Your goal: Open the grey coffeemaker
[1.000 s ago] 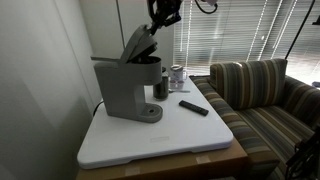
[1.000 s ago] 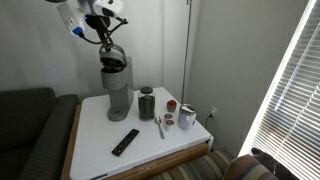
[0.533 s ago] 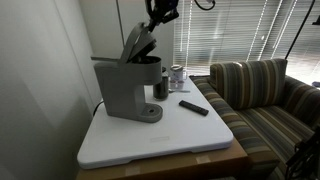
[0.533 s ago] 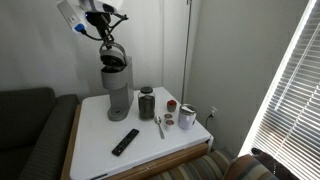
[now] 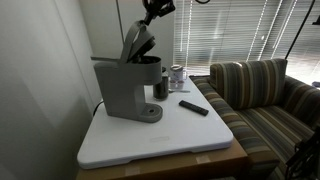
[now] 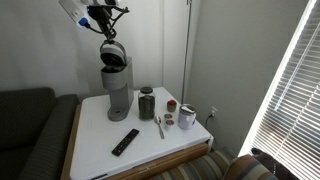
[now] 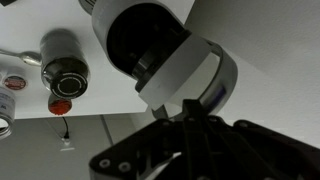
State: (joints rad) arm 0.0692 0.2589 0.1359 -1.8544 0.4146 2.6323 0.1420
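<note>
Grey and matte, large and boxy: the single-serve grey coffeemaker (image 6: 117,85), standing at the back corner of the white desk (image 6: 150,152), close to the wall, round base plate flat on the top. Hinged lid (image 5: 138,40) with dark rim tipped well up, chamber underneath open and dark in the wrist view.

Black gripper (image 6: 106,20) up over that raised lid, cropped by the top edge in both exterior views. In the wrist view, a dark out-of-focus mass along the bottom. Fingers apart or together? Together. Touching the lid or just clear of it? Touching.

Now the count across the desk:
- one coffeemaker
- one dark cylindrical canister (image 6: 147,103) just beside it
- one black remote control (image 6: 125,141) lying flat nearer the front
- one slim metal spoon (image 6: 159,126) next to the canister
- small coffee pods (image 6: 187,118) clustered toward the far side, number hard to fix at this size

Off the desk, one striped sofa (image 5: 255,95) alongside, cut off by the frame edge. Window blinds (image 5: 235,30) behind.
</note>
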